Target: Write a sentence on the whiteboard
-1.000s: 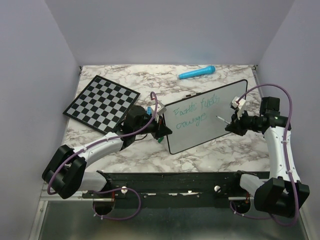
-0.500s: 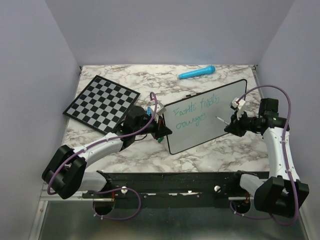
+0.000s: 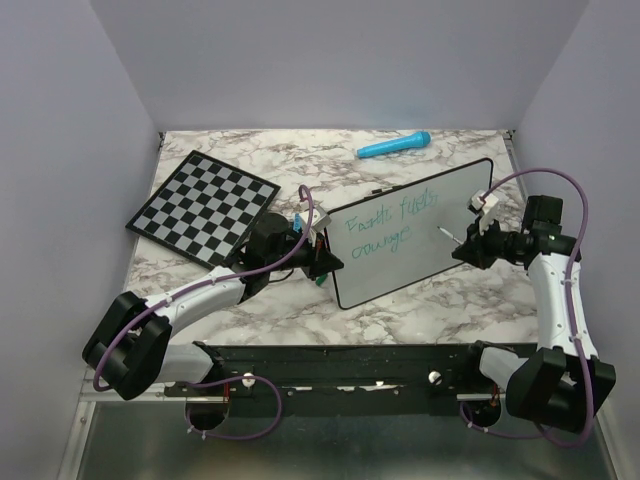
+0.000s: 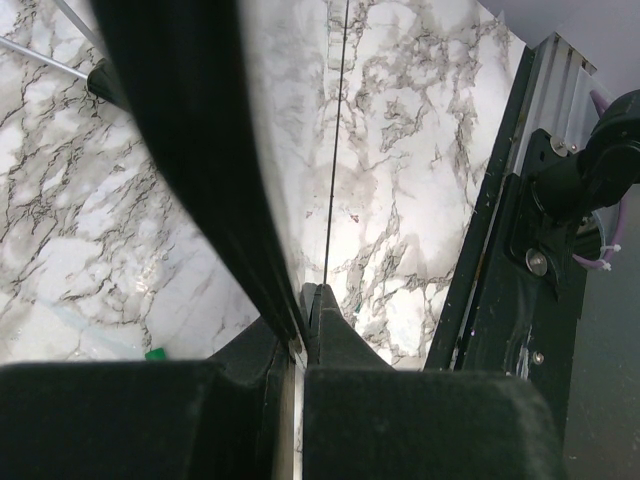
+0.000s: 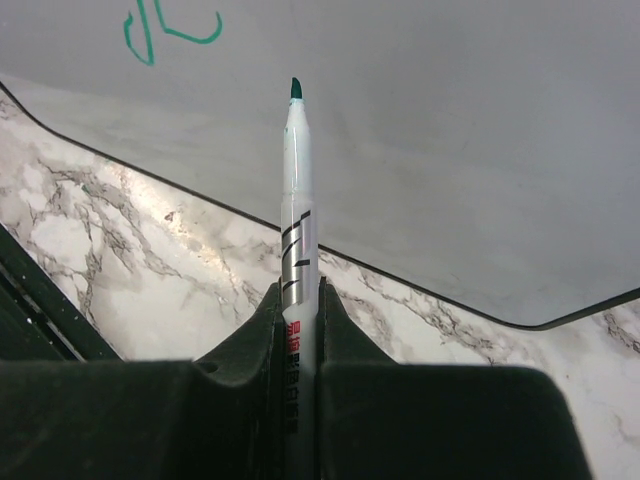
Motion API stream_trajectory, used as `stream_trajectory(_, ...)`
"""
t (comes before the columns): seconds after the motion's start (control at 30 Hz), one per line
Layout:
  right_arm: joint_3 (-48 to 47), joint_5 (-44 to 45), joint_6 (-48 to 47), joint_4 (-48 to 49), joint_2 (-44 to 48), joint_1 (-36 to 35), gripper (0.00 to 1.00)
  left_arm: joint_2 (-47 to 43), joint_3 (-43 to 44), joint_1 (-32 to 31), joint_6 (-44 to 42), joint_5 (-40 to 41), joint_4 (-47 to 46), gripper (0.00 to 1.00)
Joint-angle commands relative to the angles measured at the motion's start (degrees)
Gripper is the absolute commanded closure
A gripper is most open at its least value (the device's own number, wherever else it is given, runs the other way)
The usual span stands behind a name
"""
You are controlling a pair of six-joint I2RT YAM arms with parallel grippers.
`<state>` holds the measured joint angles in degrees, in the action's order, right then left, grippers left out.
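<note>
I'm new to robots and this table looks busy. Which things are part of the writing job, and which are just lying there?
In use:
whiteboard, gripped at its edge by the left gripper
green writing on it
marker, held in the right gripper

Lying about:
chessboard, on the left
blue pen-like thing, at the back
</note>
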<state>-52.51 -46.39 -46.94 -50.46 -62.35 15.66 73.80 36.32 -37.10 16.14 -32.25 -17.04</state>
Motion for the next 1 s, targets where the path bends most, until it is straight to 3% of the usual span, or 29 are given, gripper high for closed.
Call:
stream_trajectory(0.0, 0.1, -1.2, 0.3, 1.5, 0.0, 1.1, 0.99, 0.8, -2.7, 0.4, -5.0, 2.6, 8.4, 1.00)
stream_trajectory(0.97, 1.7, -3.5, -0.6, 5.5, -2.2, 2.2, 0.99, 1.6, -2.1, 0.4, -4.5, 2.5, 7.6, 1.00)
